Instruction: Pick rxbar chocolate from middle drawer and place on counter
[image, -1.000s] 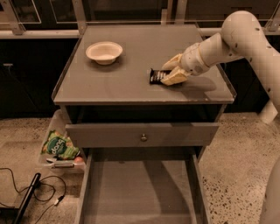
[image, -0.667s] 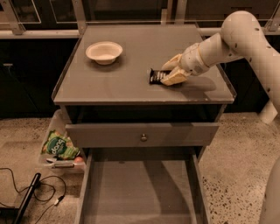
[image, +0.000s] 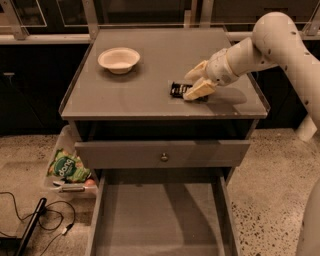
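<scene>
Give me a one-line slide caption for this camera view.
Gripper at the rxbar chocolate on the counter, white bowl nearby, middle drawer open below.

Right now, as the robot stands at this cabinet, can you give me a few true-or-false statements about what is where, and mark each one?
1. The rxbar chocolate lies on the counter. True.
2. The white bowl sits in the middle drawer. False: it stands on the counter, towards the back.
3. The gripper is low over the counter, right at the rxbar chocolate. True.
4. The green snack bag is on the counter. False: it lies down by the floor beside the cabinet.
5. The middle drawer is pushed shut. False: it is pulled out.
</scene>
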